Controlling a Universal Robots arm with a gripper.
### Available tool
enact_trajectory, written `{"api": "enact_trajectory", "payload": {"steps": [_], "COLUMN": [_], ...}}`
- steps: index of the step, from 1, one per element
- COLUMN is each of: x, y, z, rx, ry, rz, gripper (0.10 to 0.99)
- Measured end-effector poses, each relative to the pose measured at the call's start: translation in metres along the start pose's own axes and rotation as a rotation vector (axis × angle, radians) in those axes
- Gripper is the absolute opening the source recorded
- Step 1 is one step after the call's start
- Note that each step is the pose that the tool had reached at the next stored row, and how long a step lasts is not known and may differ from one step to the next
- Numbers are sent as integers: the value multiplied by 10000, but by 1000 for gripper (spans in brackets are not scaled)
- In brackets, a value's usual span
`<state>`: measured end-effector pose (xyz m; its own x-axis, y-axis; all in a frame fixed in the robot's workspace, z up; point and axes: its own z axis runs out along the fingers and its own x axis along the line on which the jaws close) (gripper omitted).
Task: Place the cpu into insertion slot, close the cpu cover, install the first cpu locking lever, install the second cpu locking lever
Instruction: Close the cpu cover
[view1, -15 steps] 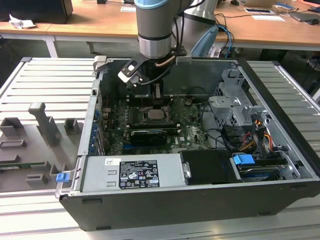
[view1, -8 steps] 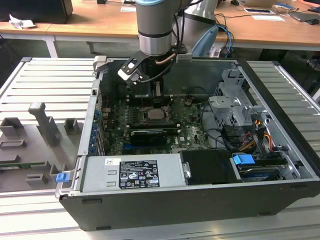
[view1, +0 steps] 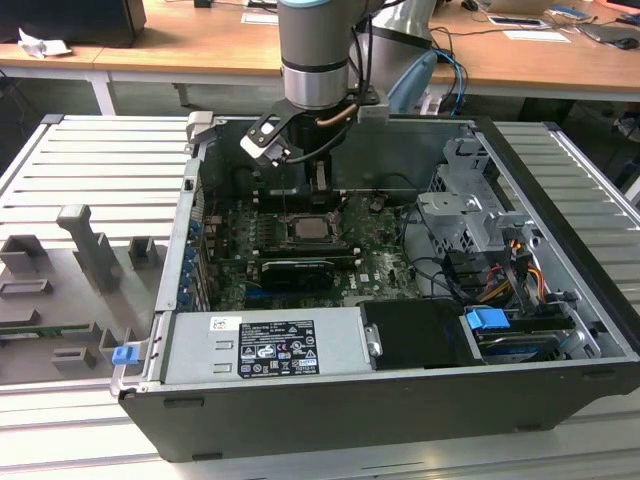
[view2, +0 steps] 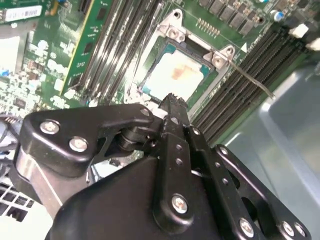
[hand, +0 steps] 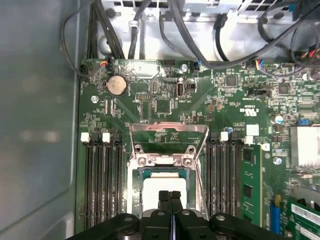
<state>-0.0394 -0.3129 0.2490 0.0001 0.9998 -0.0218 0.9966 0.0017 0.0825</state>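
Note:
The cpu (hand: 161, 186) lies flat in the insertion slot (hand: 133, 186), pale and silvery; it is also the pale square (view2: 172, 75) in the second wrist view. In the exterior view the slot (view1: 308, 228) sits mid-board inside the open case. The cpu cover (hand: 169, 131) is swung open, its metal frame leaning back from the slot. Thin wire levers (hand: 205, 150) run along the slot's sides, and one lever (view2: 250, 77) sticks out unlatched. My gripper (hand: 170, 196) hangs just above the cpu's edge, shut with nothing between its fingers; it shows again (view2: 172, 100) over the slot and under the arm (view1: 318, 185).
Long black memory slots (hand: 102, 185) flank the slot on both sides. A black card (view1: 297, 270) lies in front of it, a power supply (view1: 265, 345) at the case front, a drive cage (view1: 465, 215) and cables on the exterior view's right. The grey case wall (hand: 35, 125) stands close by.

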Motion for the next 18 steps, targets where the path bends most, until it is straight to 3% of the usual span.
{"api": "enact_trajectory", "payload": {"steps": [2, 9, 15, 18], "x": [-4, -4, -4, -4], "y": [14, 155, 200, 389], "z": [-175, -165, -170, -155], "rx": [1, 31, 29, 47], "ry": [-1, 1, 2, 1], "rz": [0, -1, 0, -1], "gripper": [106, 106, 106, 106]}}
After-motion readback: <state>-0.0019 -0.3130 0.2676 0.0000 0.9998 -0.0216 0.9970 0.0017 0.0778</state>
